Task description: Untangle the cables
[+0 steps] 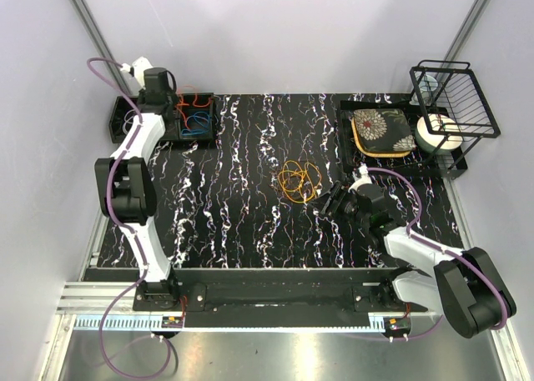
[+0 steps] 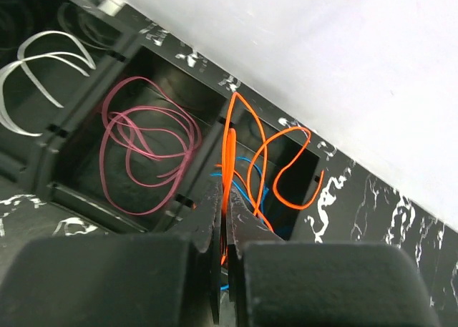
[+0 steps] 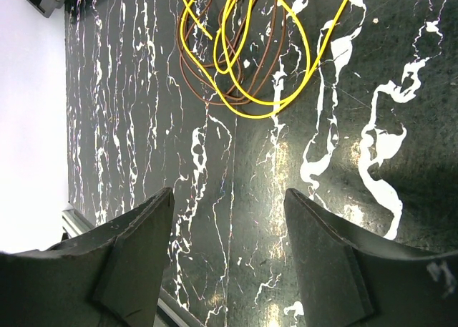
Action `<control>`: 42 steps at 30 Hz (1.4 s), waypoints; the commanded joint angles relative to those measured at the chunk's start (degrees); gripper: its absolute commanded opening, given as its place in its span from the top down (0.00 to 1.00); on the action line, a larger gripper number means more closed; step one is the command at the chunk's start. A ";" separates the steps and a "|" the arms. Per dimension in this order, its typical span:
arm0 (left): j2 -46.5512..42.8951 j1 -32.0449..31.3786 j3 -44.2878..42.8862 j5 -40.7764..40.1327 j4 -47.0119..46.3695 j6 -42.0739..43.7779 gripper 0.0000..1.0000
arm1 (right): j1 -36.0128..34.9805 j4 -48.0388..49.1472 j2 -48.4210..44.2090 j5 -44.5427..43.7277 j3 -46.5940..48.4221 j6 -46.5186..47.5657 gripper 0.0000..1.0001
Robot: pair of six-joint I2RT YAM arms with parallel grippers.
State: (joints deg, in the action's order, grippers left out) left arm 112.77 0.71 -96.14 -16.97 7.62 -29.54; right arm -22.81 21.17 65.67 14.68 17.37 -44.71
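Right claw [image 3: 229,198]: jaws spread wide, holding nothing, low over the marbled mat [image 3: 343,220].
Mat centre: yellow and brown cables [image 3: 250,116] in tangled loops, just ahead.
Left claw [image 2: 225,212]: pinched tight on an orange cable [image 2: 227,148] above the far-left divided tray [image 2: 50,152].
Tray: blue cable [image 2: 243,159] beneath; pink cable [image 2: 104,137] in the next compartment.

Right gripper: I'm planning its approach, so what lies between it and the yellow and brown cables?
Nothing but bare black marbled table separates the right gripper from the yellow and brown cables, per the right wrist view.

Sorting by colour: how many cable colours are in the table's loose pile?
2: yellow cable and brown cable, tangled together ahead of the right claw; others may hide underneath.
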 commanded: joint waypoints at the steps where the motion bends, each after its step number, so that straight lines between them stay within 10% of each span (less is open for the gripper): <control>1: -3.70 1.22 1.39 -2.72 -3.84 -1.84 1.00 | 0.39 1.77 0.25 1.05 2.06 -0.03 0.31; 42: 15.28 -2.82 -11.35 3.97 -3.31 -2.72 1.00 | 0.48 2.03 3.59 2.81 3.73 0.41 0.31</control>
State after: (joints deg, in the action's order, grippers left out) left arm 126.58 -1.17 -103.28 -11.25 7.57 -33.89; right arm -22.72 21.23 68.01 16.03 18.44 -44.77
